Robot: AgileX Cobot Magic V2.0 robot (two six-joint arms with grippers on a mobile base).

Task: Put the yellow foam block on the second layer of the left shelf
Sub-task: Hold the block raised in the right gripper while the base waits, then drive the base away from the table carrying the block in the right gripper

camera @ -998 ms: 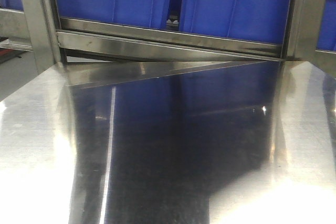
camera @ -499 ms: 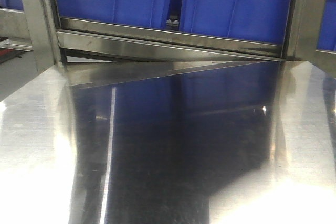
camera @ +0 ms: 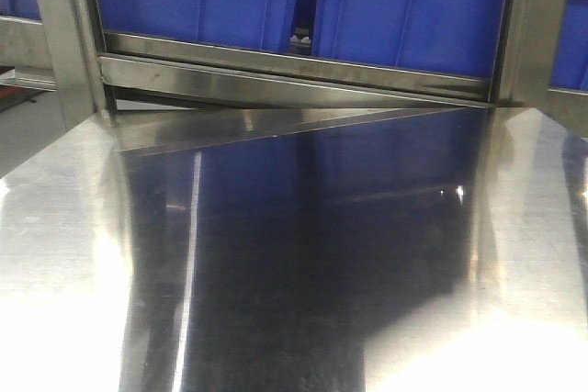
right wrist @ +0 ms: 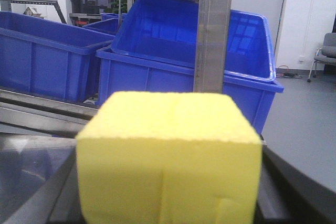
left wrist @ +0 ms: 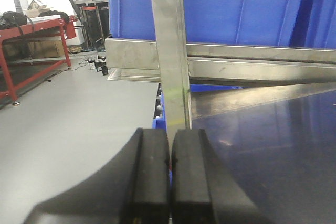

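Observation:
The yellow foam block [right wrist: 168, 156] fills the lower middle of the right wrist view. My right gripper [right wrist: 169, 187] is shut on it, with a dark finger showing at each side of the cube. The block is held in the air in front of a steel shelf post [right wrist: 212, 30]. In the left wrist view my left gripper [left wrist: 170, 150] is nearly shut, its black pads close together with nothing between them, just short of another shelf post [left wrist: 170, 51]. Neither gripper nor the block appears in the front view.
A steel shelf rail [camera: 294, 80] runs across the back of the shiny steel tabletop [camera: 294, 263]. Blue plastic bins [camera: 404, 16] stand on the shelf behind the rail, one of them an open bin [right wrist: 184, 45]. A red-framed bench [left wrist: 31, 40] stands on the grey floor at the left.
In the front view the shelf frame has drifted a few pixels to the left. Nothing else differs.

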